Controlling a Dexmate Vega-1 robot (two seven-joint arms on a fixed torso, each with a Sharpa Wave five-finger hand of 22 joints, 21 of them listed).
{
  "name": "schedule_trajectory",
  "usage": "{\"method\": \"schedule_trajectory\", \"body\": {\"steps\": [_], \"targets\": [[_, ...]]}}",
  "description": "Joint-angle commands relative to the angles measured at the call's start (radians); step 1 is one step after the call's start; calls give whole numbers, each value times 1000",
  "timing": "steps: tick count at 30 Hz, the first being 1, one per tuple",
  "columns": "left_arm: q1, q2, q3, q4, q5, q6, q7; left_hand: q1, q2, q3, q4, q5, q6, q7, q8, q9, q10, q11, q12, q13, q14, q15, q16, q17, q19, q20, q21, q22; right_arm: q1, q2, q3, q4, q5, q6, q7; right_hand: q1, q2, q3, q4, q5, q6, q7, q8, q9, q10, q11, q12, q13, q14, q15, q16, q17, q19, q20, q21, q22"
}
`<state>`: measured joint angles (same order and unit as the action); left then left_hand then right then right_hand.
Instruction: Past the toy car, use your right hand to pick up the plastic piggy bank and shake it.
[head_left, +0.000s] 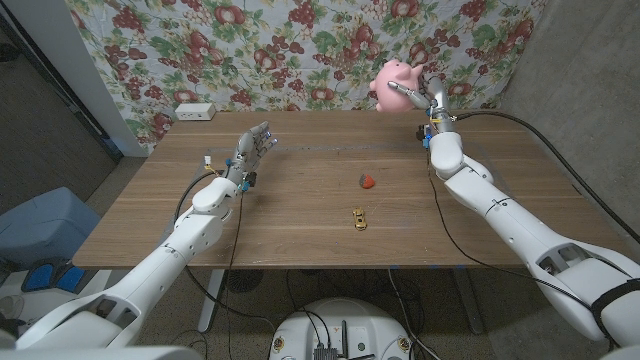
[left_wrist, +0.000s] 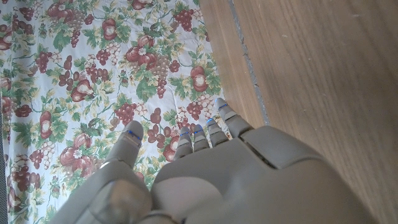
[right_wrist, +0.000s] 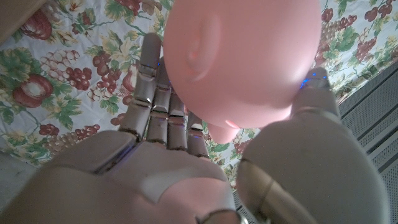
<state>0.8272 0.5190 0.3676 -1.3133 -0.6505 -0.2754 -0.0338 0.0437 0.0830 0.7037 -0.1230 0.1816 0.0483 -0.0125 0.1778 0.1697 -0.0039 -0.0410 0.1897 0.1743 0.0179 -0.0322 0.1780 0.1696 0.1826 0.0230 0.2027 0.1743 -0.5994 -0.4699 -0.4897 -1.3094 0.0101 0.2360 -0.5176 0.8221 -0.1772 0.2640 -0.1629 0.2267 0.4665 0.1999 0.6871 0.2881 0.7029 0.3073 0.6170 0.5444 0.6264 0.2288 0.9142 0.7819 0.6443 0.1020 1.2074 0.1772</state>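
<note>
Above the table's far right edge, the right hand (head_left: 428, 100) grips the pink piggy bank (head_left: 398, 82), its fingers (right_wrist: 163, 102) wrapped against the body. Its long axis runs roughly upright; which end is up I cannot tell. The left hand (head_left: 254, 148) hovers with fingers spread, holding nothing.

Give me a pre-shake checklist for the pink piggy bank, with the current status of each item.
1. Right hand grips the pink plastic piggy bank: ok; the right wrist view shows its fingers wrapped against the body.
2. Bank lifted off the wooden table: ok, seen against the floral cloth.
3. Grip firm enough for shaking: cannot tell.
4. Left hand away from the bank: ok, across the table, holding nothing.
5. Small yellow toy car and small red object away from the bank: ok, mid-table.
</note>
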Motion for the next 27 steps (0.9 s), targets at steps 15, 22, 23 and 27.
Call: {"method": "schedule_trajectory", "body": {"steps": [15, 22, 23, 27], "targets": [[26, 9, -9, -25, -4, -11, 7, -3, 39, 1, -8, 1, 4, 4, 4, 4, 3, -1, 2, 4, -2, -10, 1, 2, 8, 0, -5, 3, 8, -59, -23, -54, -11, -21, 126, 137, 210, 303, 4, 447, 478, -112, 1, 212, 360, -355, 134, 273, 382, -441, 174, 439, -112, -125, 6, 0], [36, 12, -12, -34, -6, -15, 10, -2, 38, 1, -9, 1, 6, 4, 4, 4, 3, 1, 2, 4, -2, -9, 0, 2, 9, -1, -5, 3, 19, -100, -41, -107, -12, -82, 221, 136, 209, 302, 4, 445, 479, -110, 1, 212, 362, -354, 132, 269, 381, -441, 173, 439, -112, -125, 8, 1], [37, 12, -13, -35, -6, -15, 10, -2, 38, 1, -9, 1, 6, 4, 4, 4, 3, 2, 2, 4, -2, -9, 0, 1, 9, -1, -5, 3, 21, -105, -44, -115, -15, -91, 229, 137, 210, 302, 4, 445, 479, -110, 1, 211, 362, -354, 132, 269, 382, -441, 173, 439, -113, -125, 8, 1], [42, 16, -14, -41, -6, -14, 12, -2, 38, 1, -9, 1, 6, 5, 4, 4, 4, 0, 3, 4, -2, -10, 0, 1, 9, -2, -5, 3, 26, -118, -58, -141, -37, -125, 251, 136, 209, 302, 3, 444, 479, -108, 0, 210, 361, -350, 133, 272, 380, -441, 171, 439, -112, -124, 8, 0]]}}
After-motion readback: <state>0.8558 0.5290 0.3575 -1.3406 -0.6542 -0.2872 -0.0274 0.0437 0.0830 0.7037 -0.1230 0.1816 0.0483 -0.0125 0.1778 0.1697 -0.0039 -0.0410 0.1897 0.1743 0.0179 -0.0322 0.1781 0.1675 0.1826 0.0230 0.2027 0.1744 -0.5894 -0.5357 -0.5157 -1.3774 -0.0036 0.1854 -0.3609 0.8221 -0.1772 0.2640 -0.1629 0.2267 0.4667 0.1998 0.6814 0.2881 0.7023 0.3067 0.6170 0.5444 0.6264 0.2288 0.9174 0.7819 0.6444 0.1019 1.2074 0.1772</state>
